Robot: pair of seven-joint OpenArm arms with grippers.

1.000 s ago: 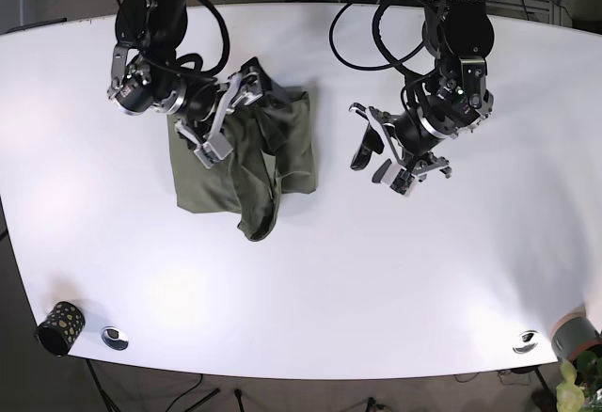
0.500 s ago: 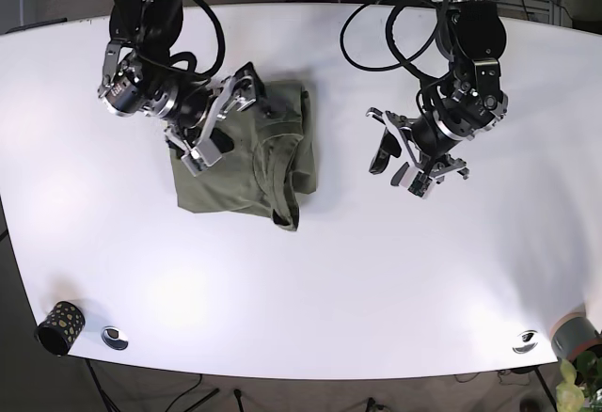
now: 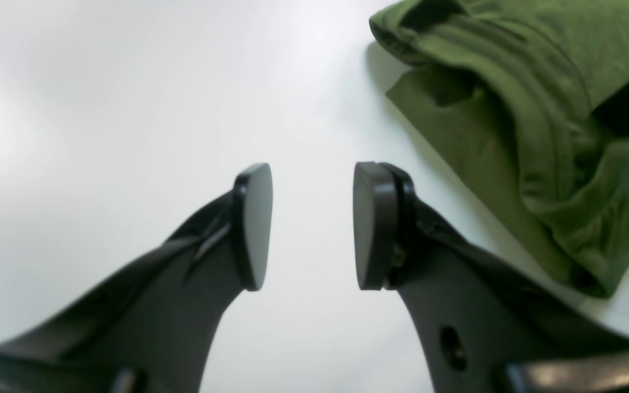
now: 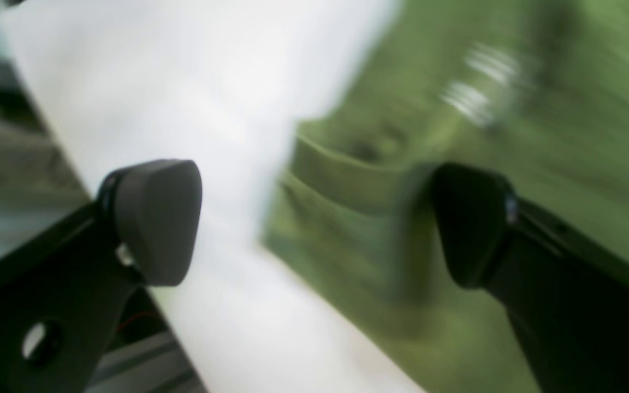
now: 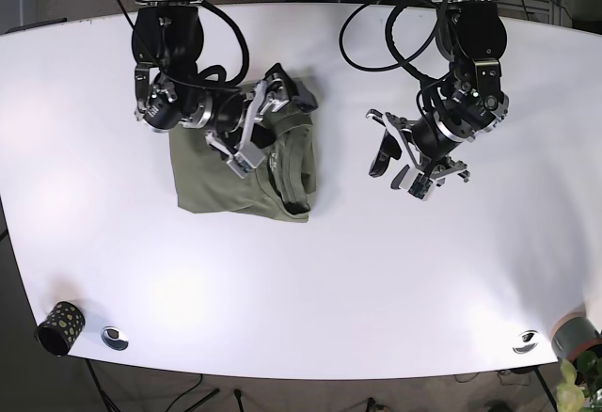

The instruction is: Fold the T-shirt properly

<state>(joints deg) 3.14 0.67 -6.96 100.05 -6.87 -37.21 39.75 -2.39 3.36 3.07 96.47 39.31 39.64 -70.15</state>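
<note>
Right pincer (image 5: 266,126) agape over T-shirt (image 5: 240,177) — left pincer (image 5: 398,163) aside.

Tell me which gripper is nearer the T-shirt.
Right. The right gripper hangs open directly over the T-shirt; the left gripper is partly open over bare table, off to its side.

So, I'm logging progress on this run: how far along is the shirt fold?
Mostly done: the green T-shirt lies as a compact rectangle on the white table. In hand: nothing is gripped; the right claw is open over the shirt's upper right part, and the left claw is partly open over bare table. Left: the right edge looks bunched and ridged in the left wrist view, so it likely needs smoothing.
</note>
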